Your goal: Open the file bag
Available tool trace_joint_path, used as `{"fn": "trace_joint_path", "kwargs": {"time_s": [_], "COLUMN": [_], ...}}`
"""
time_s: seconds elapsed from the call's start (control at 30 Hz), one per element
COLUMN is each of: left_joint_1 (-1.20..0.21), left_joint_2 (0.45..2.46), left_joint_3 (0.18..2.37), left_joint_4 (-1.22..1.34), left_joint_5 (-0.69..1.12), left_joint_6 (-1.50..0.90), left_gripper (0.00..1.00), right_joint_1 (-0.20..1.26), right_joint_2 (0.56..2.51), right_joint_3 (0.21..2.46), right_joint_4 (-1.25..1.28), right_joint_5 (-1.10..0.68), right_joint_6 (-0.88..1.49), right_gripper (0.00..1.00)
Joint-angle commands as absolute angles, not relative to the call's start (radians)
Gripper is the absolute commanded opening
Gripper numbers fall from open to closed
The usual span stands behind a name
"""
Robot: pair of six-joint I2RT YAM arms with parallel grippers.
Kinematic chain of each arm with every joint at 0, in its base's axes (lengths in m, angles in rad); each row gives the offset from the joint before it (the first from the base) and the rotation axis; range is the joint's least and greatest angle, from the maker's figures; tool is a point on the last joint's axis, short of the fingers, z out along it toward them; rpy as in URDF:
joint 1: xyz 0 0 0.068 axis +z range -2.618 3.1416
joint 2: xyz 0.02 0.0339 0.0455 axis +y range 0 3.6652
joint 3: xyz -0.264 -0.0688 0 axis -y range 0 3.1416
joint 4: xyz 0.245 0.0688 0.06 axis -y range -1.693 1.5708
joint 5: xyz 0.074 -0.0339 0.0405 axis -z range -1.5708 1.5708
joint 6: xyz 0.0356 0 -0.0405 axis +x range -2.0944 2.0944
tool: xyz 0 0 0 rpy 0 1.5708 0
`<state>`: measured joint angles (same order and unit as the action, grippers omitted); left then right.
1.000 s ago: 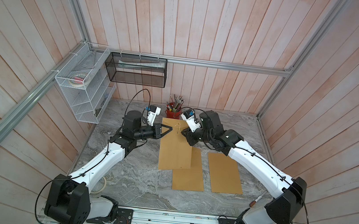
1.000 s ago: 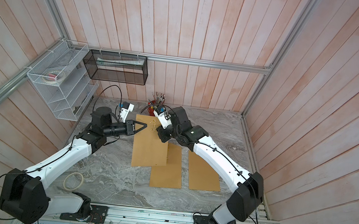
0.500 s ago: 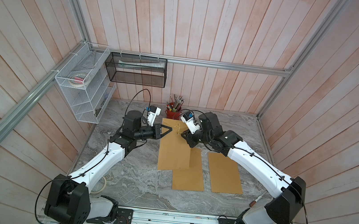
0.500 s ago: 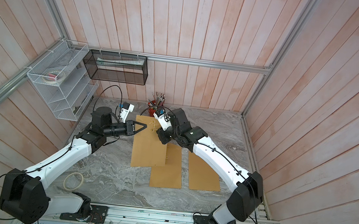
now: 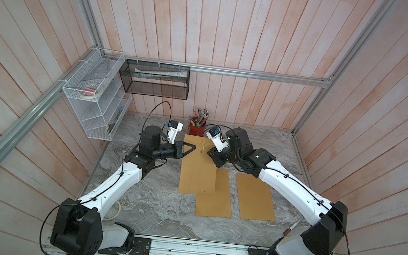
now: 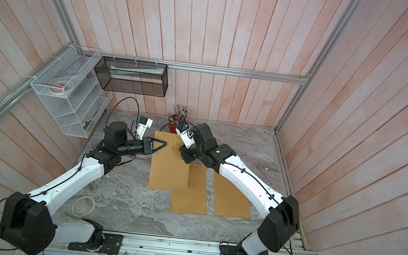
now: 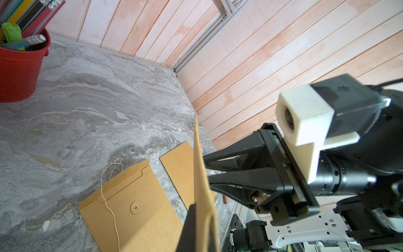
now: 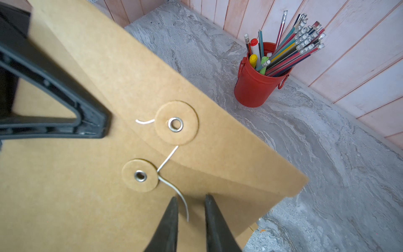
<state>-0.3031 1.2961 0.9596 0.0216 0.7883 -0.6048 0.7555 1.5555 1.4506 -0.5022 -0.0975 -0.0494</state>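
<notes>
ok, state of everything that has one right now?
Held brown kraft-paper file bag: top end raised, flap down.
Its thin white string: single strand crossing the flap edge, tail loose.
Left tool: shut on that bag's edge.
Right tool: open, string tail in the gap.
Second brown kraft-paper file bag, partly beneath: flat, string unwound.
Red metal pen pot: upright, full.

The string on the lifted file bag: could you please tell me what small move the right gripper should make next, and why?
Probably close the right gripper on the string: its loose end lies between the parted jaws, just off the lower disc, while the left gripper clamps the file bag.
</notes>
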Motion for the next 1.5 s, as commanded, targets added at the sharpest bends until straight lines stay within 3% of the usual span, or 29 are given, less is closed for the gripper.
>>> {"fn": "trace_joint_path", "kwargs": {"time_s": [0.0,1.27,1.47], "left_joint_1": [-0.299,-0.299,-0.299], "left_joint_2": [1.302,1.293,1.293], "left_joint_3": [0.979,0.935,0.931], "left_joint_4": [0.044,0.092,0.094], "left_joint_5": [0.813,0.82,0.821], "left_joint_6": [-0.597,-0.641,-0.641], "left_gripper": [0.0,0.0,0.0], "right_joint_1": [0.752,0.785,0.784], "right_joint_2": [1.548,1.618,1.623], "right_joint_3": [1.435,1.468,1.476], "right_joint_4": [-0.528,-0.47,-0.461], "right_joint_5": [-0.089,-0.047,-0.052], "right_joint_6": [-0.058,-0.011,-0.008], "right_gripper": [0.24,0.13,0.05]}}
